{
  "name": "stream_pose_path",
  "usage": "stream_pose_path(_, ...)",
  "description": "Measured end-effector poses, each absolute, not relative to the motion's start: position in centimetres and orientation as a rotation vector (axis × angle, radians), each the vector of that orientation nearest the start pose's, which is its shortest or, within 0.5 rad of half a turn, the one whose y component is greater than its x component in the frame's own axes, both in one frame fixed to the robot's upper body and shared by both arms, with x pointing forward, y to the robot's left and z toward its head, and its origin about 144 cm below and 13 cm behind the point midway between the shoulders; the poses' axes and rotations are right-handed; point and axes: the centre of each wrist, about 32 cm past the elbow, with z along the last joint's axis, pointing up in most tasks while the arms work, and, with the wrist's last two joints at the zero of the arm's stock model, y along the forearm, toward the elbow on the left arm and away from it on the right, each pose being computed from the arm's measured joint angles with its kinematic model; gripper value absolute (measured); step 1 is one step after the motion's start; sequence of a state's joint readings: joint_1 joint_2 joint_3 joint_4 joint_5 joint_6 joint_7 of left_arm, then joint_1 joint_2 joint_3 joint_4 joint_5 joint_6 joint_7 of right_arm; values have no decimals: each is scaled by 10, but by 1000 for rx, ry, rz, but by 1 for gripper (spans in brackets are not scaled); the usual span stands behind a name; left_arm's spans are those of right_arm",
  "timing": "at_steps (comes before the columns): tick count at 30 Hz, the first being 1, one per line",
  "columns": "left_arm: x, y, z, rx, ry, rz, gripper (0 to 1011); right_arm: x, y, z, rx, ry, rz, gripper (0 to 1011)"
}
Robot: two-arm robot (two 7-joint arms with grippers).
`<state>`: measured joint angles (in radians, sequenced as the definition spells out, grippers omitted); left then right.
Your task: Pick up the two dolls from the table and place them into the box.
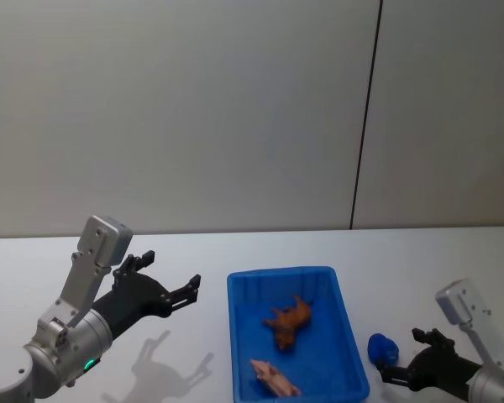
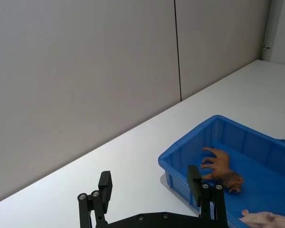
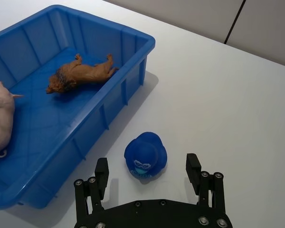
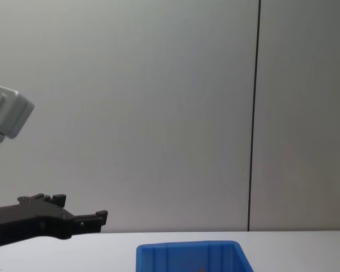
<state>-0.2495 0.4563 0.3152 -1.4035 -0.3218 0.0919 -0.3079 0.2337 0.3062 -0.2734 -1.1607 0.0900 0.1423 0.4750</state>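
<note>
Head view: both dolls lie in the box

On the white counter (image 1: 260, 248) sits the blue box (image 1: 343, 319), and both dolls are inside it. The reddish-brown doll (image 1: 289, 320) lies on its side near the middle of the box floor. The pale pink doll (image 1: 275, 378) lies at the end nearer the robot, apart from the brown one.

Left of the box, the left tool (image 1: 170, 278) hangs above the counter with its fingers spread wide, holding nothing. The right tool (image 3: 146, 171) is low over the counter just right of the box, also wide and empty. A small blue hat-shaped toy (image 3: 145, 156) rests on the counter right in front of its fingers.
</note>
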Motion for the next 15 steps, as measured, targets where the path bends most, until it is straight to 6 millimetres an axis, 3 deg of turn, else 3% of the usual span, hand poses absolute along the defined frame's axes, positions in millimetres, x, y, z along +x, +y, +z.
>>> stream_pose_path(15, 517, 293, 1167, 237, -22, 1060, 1001, 518, -275, 1079, -445, 134, -913, 1000)
